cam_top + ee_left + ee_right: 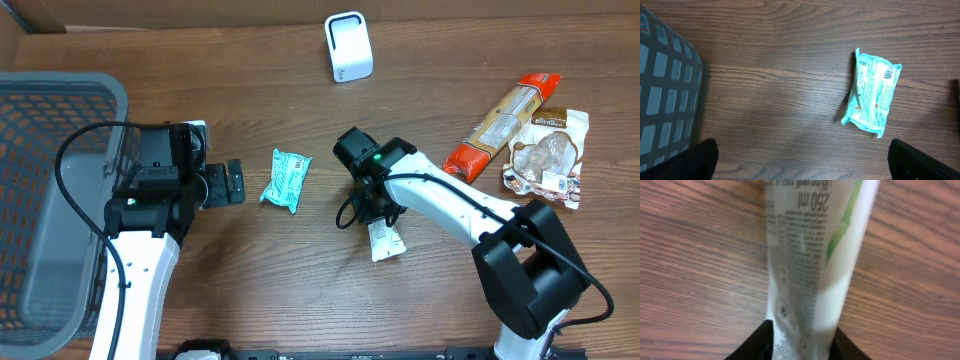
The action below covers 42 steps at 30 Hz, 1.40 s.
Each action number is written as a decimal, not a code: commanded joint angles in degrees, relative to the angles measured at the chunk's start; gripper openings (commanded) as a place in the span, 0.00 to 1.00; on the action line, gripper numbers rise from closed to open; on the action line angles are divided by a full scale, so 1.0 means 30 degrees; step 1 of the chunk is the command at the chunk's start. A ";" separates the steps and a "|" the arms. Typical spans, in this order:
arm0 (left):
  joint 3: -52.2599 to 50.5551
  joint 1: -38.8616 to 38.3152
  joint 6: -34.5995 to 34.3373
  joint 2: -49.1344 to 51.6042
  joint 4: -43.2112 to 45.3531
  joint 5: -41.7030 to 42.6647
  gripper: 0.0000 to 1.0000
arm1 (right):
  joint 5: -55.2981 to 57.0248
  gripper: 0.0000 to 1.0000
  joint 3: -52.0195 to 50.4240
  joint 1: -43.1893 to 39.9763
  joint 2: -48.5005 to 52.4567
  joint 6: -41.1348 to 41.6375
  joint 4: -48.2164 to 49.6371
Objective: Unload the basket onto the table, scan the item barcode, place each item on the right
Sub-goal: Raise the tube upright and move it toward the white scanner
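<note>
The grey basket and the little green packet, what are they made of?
The basket looks like matte grey plastic: a moulded grid of square holes under a thick, smooth rim. The packet is probably thin plastic film: it has crimped ends, wrinkles and printing on it.

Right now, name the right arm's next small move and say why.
Probably close the right gripper firmly on the white tube and lift it. The tube lies flat on the table with its end between the jaws, but a firm grip isn't evident. The white scanner stands apart at the table's far edge, so the barcode cannot yet face it.
</note>
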 commanded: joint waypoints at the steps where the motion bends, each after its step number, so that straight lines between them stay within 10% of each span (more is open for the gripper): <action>1: -0.0073 0.0073 0.0291 0.0102 0.0029 -0.0117 1.00 | -0.1829 0.35 0.0015 0.0146 0.0321 0.0066 0.0036; 15: -0.0073 0.0073 0.0291 0.0102 0.0029 -0.0109 1.00 | -0.4517 0.35 -0.0714 0.0036 0.1049 0.0408 -0.0335; 22: -0.0073 0.0073 0.0291 0.0102 0.0029 -0.0109 1.00 | -0.5180 0.04 -0.0707 -0.0546 0.1042 0.0401 -0.0342; 26: -0.0073 0.0073 0.0291 0.0102 0.0029 -0.0109 1.00 | -0.6798 0.04 -0.0568 -0.1741 0.1042 0.0291 -0.0175; 42: -0.0073 0.0073 0.0291 0.0102 0.0029 -0.0109 1.00 | -1.7894 0.04 0.2849 -0.6302 -0.2229 -0.9267 -0.0831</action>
